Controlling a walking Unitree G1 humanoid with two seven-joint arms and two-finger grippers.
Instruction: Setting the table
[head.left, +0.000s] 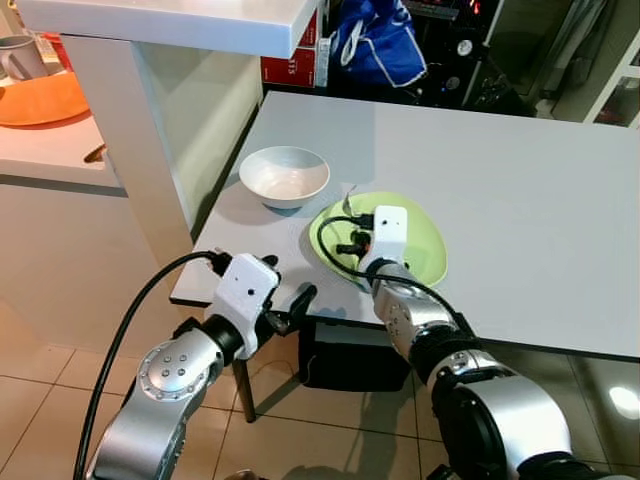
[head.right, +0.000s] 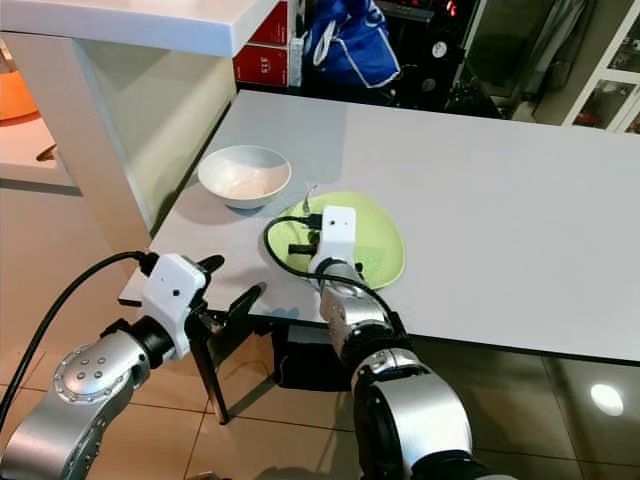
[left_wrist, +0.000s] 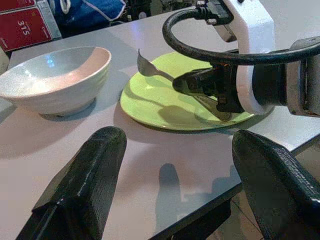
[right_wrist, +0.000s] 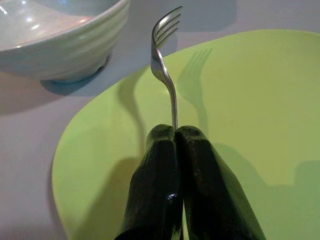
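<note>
Clearly the right claw (right_wrist: 175, 135) is pinched on the handle of the slim silver metal fork (right_wrist: 165, 60), tines raised over the rounded lime-green plate (head.left: 425, 250) beside the ribbed white ceramic bowl (head.left: 285, 175) on the pale grey surface (head.left: 520, 200); lower it flat, then release; the left claw (left_wrist: 175, 185) hangs spread at the near edge.

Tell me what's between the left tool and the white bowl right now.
Bare grey table. In the left wrist view, nothing lies between the open left tool and the white bowl.
</note>
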